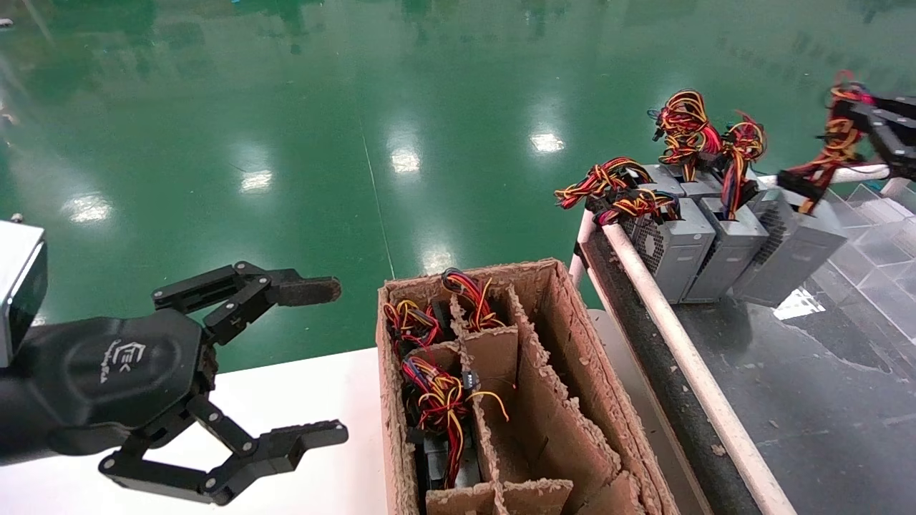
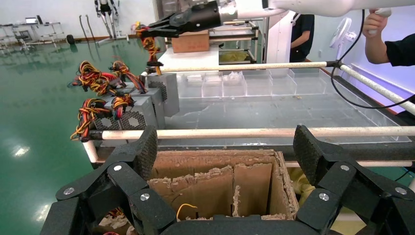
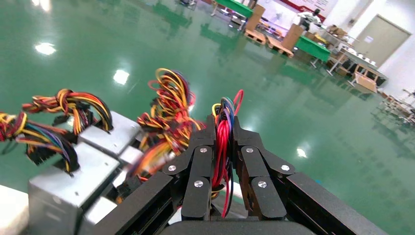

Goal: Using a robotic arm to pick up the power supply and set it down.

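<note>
My right gripper (image 1: 859,111) is at the far right, above a row of grey power supplies, and is shut on a red, yellow and black wire bundle (image 3: 222,147). Those wires run down to the rightmost power supply (image 1: 793,247), a grey box with a mesh side that leans against its neighbours. I cannot tell whether it is off the dark surface. My left gripper (image 1: 338,361) is open and holds nothing. It hovers over the white table (image 1: 308,400), just left of the cardboard divider box (image 1: 554,336). The left wrist view also shows the right gripper (image 2: 161,27).
Four more grey power supplies (image 1: 676,247) (image 1: 731,239) stand beside the held one on the dark belt (image 1: 787,400). A white rail (image 1: 687,357) runs along its edge. More wired units (image 1: 429,390) fill the box's left compartments. Clear trays (image 1: 884,229) lie far right. A person (image 2: 399,46) stands beyond.
</note>
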`<state>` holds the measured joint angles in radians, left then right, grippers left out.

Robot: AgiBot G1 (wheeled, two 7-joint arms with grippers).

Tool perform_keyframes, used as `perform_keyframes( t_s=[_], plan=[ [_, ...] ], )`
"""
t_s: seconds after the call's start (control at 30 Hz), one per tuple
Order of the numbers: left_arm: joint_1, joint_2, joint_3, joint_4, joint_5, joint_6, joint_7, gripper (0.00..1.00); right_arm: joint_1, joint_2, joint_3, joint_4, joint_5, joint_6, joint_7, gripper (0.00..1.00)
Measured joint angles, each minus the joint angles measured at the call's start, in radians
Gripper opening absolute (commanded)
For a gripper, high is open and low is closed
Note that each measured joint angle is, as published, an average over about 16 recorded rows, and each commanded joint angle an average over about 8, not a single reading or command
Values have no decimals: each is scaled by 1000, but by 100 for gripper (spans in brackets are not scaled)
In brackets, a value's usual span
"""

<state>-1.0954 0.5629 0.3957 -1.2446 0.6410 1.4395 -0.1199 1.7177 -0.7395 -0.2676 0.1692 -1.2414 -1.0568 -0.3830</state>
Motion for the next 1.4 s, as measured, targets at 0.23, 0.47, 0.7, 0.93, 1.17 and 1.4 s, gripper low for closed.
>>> perform_keyframes(
  t_s=[0.23, 0.47, 0.7, 0.93, 1.17, 1.4],
  plan=[
    [0, 0, 0, 0, 0, 0, 0, 100, 35, -64, -13, -66, -19, 39, -27, 0],
    [0, 0, 0, 0, 0, 0, 0, 100, 61, -103, -21, -112, -31, 59, -35, 0],
    [0, 0, 0, 0, 0, 0, 0, 100, 71, -120, -27, -135, -38, 52, -47, 68],
    [0, 0, 0, 0, 0, 0, 0, 100, 71, -122, -31, -147, -45, 43, -63, 100],
    [0, 0, 0, 0, 0, 0, 0, 100, 73, -122, -36, -157, -52, 47, -72, 100],
    [0, 0, 0, 0, 0, 0, 0, 100, 79, -123, -42, -168, -61, 49, -59, 100]
  ],
)
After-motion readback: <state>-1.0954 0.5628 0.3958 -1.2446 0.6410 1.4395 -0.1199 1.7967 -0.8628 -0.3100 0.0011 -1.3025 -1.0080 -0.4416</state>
